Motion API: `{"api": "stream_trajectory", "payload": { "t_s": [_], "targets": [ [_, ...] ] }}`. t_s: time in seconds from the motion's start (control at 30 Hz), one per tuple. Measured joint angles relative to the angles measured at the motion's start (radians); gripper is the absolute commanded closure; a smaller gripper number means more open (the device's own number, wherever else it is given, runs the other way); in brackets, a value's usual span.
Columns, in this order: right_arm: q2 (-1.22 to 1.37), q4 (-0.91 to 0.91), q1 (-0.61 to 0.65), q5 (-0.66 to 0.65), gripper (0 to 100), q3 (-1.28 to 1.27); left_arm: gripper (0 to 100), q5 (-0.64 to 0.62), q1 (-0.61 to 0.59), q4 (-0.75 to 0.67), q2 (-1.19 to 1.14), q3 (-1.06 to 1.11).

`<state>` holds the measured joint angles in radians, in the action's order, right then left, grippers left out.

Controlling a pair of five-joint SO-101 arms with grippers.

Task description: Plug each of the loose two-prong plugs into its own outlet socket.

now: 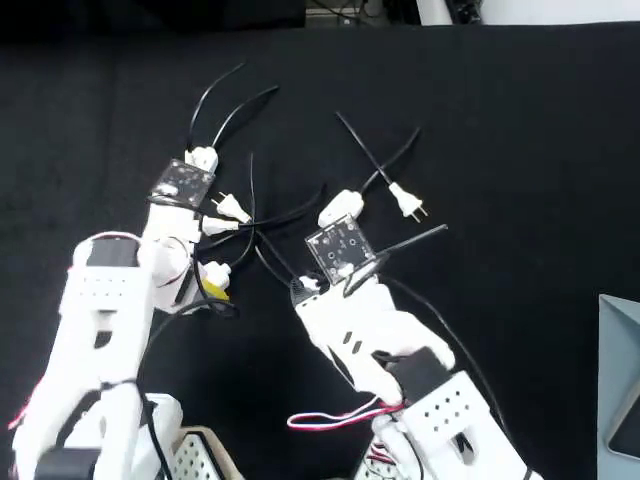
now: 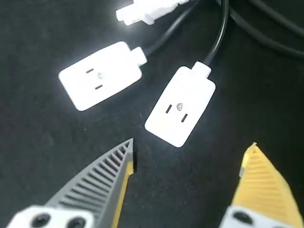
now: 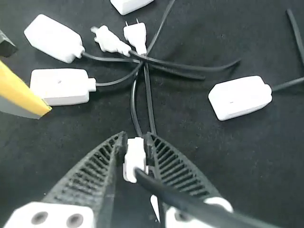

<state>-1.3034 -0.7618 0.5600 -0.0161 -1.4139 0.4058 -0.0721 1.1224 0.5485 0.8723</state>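
Note:
Two white outlet sockets (image 2: 100, 80) (image 2: 180, 105) lie face up on the black table right below my left gripper (image 2: 192, 148), which stands open above them with nothing held. My right gripper (image 3: 135, 159) is shut on a white two-prong plug (image 3: 134, 153), whose black cord runs back toward the wrist camera. In the high view the left gripper (image 1: 212, 282) is left of centre and the right gripper (image 1: 297, 288) is just right of it. Another loose plug (image 1: 408, 203) lies farther right, and a socket (image 1: 340, 208) sits beside the right wrist.
Black cords (image 1: 275, 215) cross between the two arms. One more socket (image 1: 203, 157) lies beyond the left wrist. The left arm's yellow finger (image 3: 19, 92) shows close by in the right wrist view. A grey object (image 1: 620, 375) sits at the table's right edge.

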Motion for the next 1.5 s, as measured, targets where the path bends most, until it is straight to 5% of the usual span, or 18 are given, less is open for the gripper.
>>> {"api": "stream_trajectory", "payload": {
  "t_s": [0.3,0.53,0.77,1.13,1.5],
  "targets": [
    [0.008,0.000,0.000,0.000,98.5,0.000,74,0.011,0.011,-0.204,-0.316,0.000],
    [0.008,0.000,0.000,0.000,98.5,0.000,80,0.014,0.046,-0.236,-0.350,0.000],
    [0.008,0.000,0.000,0.000,98.5,0.000,66,0.012,0.048,-0.212,-0.258,-0.002],
    [0.008,0.000,0.000,0.000,98.5,0.000,66,-0.017,-0.037,-0.164,-0.126,-0.002],
    [0.008,0.000,0.000,0.000,98.5,0.000,66,-0.017,-0.080,-0.270,-0.204,-0.025]
  ]
}}
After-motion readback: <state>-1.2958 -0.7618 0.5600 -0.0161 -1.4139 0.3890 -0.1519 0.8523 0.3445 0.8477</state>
